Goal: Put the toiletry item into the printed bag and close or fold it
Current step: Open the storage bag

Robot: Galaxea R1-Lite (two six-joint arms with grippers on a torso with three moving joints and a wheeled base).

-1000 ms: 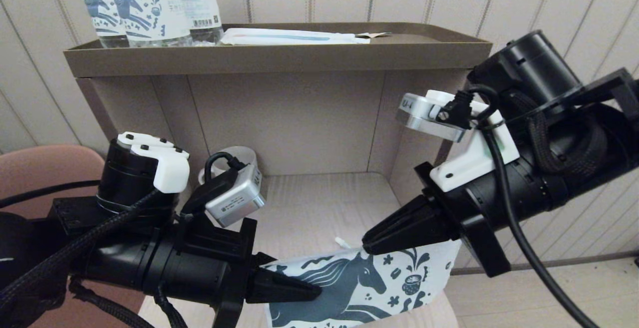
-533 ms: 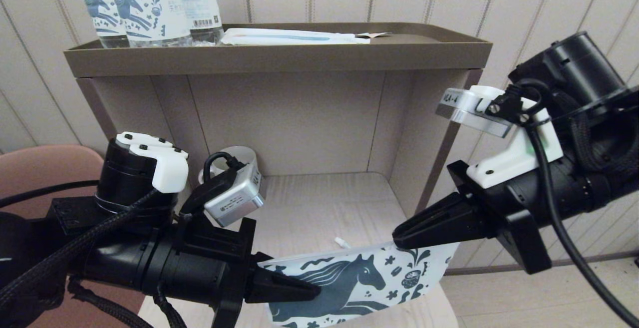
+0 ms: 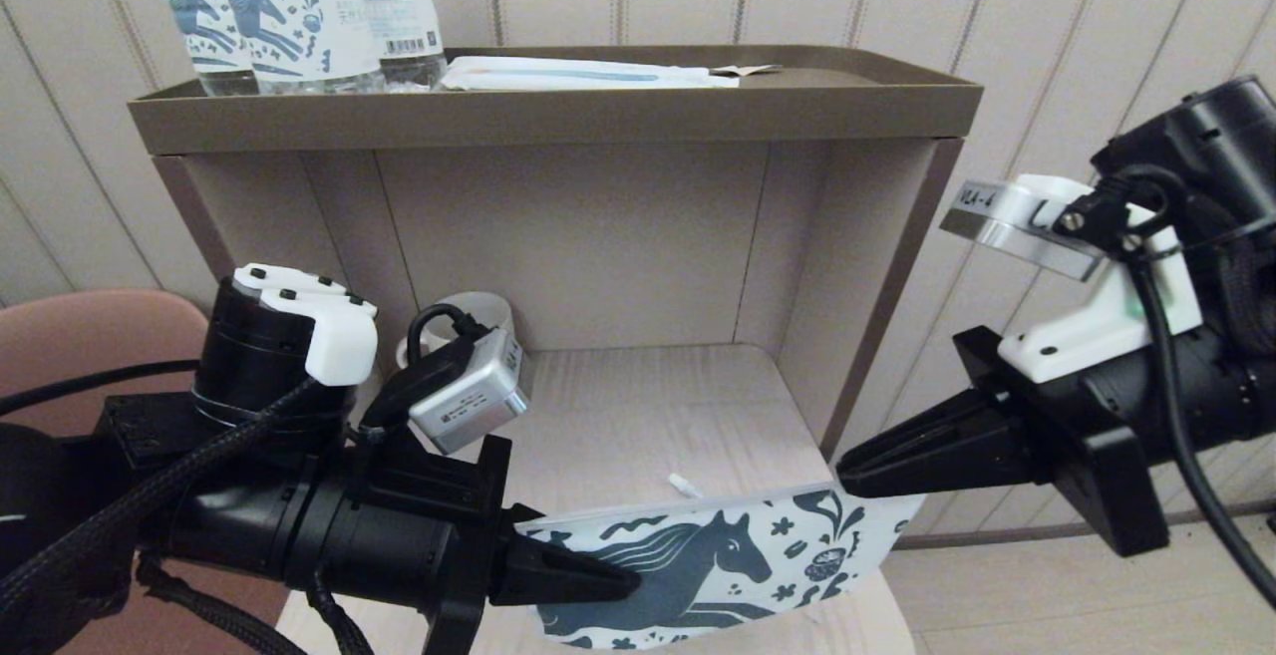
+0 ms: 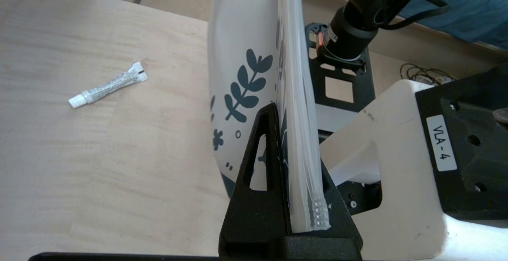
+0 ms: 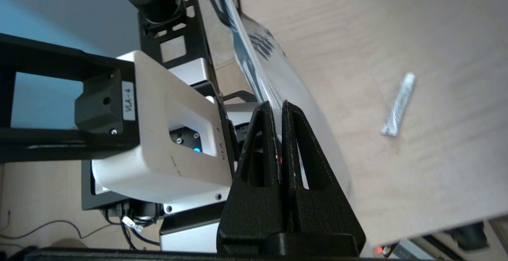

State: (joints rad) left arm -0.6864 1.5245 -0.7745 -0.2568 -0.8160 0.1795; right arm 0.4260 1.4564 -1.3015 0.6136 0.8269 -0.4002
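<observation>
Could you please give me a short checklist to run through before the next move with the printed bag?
1. Left end effector shut on the printed bag: ok.
2. Right end effector shut on the bag's top edge: ok.
3. Bag held upright above the wooden shelf surface: ok.
4. Toiletry item inside the bag: not ok, it lies on the wood beside the bag.
5. Bag mouth open enough to take the item: cannot tell.
</observation>
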